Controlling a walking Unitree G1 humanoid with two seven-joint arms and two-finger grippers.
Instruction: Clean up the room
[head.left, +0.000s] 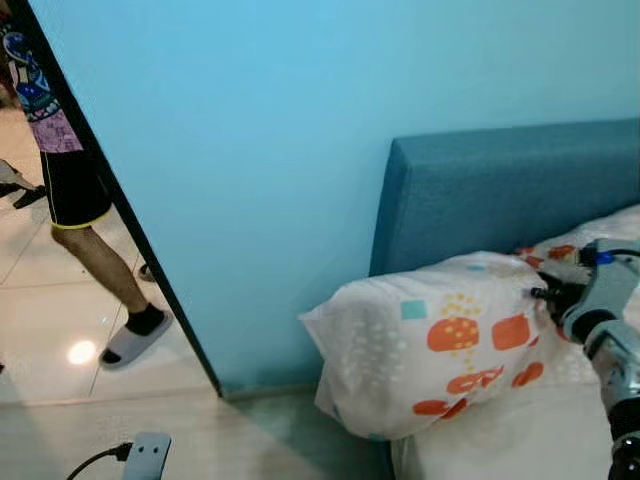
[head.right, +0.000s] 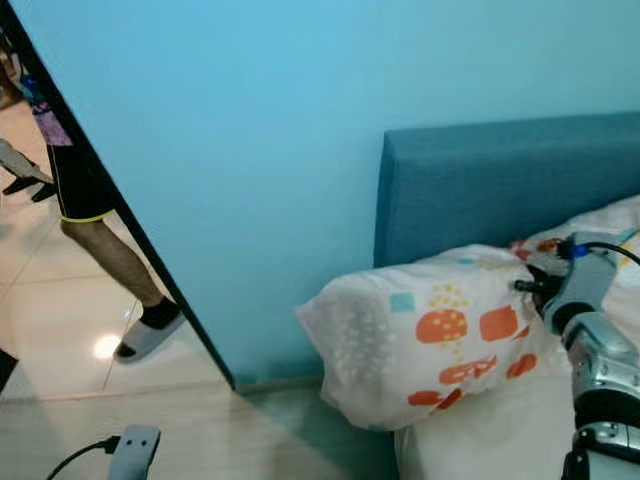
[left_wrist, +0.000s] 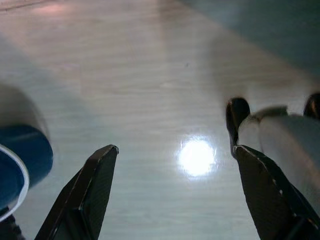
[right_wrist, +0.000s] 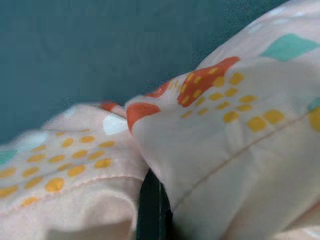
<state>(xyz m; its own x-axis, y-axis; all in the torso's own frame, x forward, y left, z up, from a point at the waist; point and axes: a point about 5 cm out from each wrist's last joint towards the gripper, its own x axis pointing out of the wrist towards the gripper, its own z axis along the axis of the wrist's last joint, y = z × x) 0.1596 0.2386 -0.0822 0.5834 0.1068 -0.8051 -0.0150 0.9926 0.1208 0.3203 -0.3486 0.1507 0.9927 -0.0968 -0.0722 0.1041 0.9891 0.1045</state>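
Mid-task by my read: pillow (head.left: 430, 345) on bed (head.left: 500, 445) by headboard (head.left: 500, 190), overhanging the edge. Right gripper (head.left: 548, 293) jaws clenched on its fabric; needs straightening, then release. Left gripper (left_wrist: 172, 192) idle w/ jaws apart over floor (head.left: 60, 330). Blue wall (head.left: 300, 120); person (head.left: 75, 190) in doorway.

The left hand (left_wrist: 175, 195) hangs above a pale wood-grain floor (left_wrist: 150, 90), its two black fingers (left_wrist: 87, 192) spread wide apart with nothing between them. A bright round glare (left_wrist: 197, 157) of reflected light sits on the floor between the fingertips. Beside one finger is a blurred blue and white rounded object (left_wrist: 20, 160). Beside the other is a grey-white shape with dark ends (left_wrist: 272, 127), too blurred to identify.
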